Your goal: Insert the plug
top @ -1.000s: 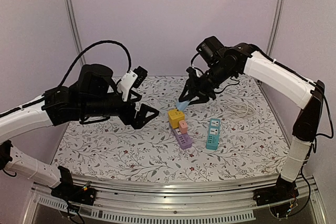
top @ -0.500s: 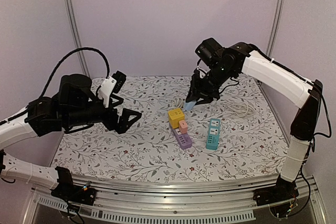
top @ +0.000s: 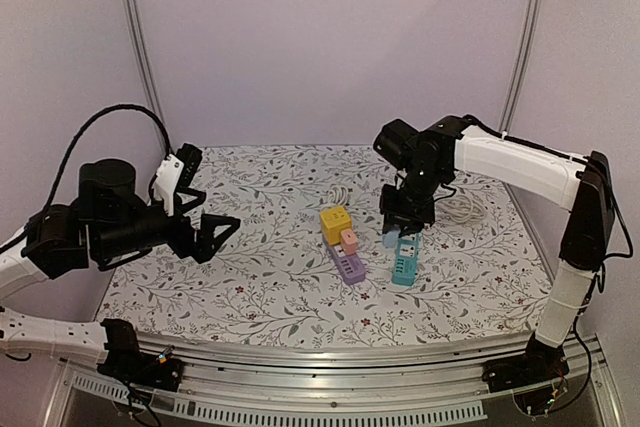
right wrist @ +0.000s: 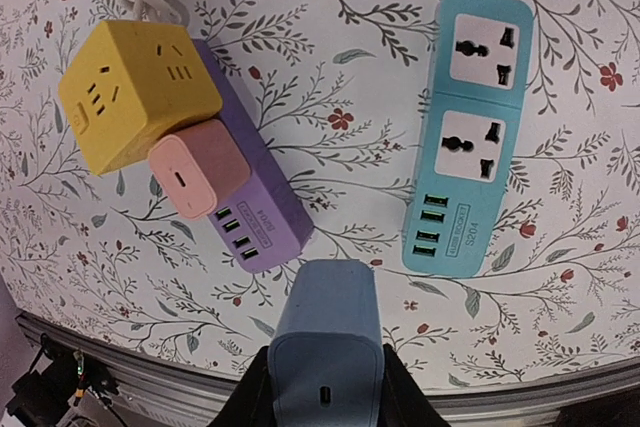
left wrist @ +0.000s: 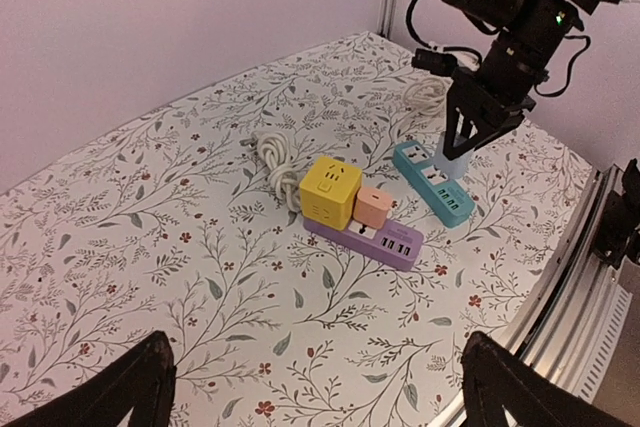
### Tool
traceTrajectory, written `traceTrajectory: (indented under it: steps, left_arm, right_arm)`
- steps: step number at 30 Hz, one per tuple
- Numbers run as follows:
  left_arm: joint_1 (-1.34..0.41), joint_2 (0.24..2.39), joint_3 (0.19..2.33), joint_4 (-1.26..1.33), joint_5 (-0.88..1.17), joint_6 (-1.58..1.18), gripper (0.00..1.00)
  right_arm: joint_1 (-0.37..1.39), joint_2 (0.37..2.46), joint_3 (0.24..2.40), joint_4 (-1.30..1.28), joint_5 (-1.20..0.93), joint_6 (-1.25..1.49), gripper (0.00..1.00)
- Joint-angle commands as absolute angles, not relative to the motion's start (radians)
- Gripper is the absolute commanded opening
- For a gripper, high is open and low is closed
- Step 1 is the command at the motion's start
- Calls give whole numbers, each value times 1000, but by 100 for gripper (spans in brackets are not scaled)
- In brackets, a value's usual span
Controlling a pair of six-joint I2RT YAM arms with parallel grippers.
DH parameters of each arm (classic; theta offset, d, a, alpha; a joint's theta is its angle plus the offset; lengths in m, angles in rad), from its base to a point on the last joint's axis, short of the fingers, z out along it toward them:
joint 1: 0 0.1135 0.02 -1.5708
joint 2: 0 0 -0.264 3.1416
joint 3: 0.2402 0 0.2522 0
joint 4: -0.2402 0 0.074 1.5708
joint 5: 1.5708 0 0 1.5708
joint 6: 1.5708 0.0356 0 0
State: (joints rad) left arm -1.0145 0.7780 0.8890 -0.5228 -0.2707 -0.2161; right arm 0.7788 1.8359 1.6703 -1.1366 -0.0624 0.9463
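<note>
My right gripper point(top: 400, 227) is shut on a light blue plug adapter point(right wrist: 328, 345), held above the table just left of the teal power strip point(right wrist: 468, 137). The teal strip also shows in the top view point(top: 406, 255) and the left wrist view point(left wrist: 432, 179); its two sockets face up and are free. A purple power strip point(top: 349, 264) carries a yellow cube adapter point(top: 335, 224) and a pink adapter point(top: 349, 241). My left gripper point(top: 218, 231) is open and empty, over the table's left side, far from the strips.
A coiled white cable point(top: 460, 209) lies at the back right behind the teal strip. Another white cable bundle point(left wrist: 272, 152) lies behind the yellow cube. The metal front rail point(top: 330, 359) runs along the table's near edge.
My right gripper has moved right and down with the blue adapter, from above the yellow cube to beside the teal strip. My left arm has pulled back to the left.
</note>
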Motion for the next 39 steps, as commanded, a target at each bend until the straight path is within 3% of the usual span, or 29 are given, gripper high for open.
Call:
traceTrajectory:
  steps: [1,39]
  left_arm:
    - [-1016,752,868,-562,-289,-233,99]
    - [-1016,780,863,-537,-265,-285,99]
  right_arm:
    - [775,1792,1594,-1157,89,993,0]
    - [613,1842,1378,-933,21,819,0]
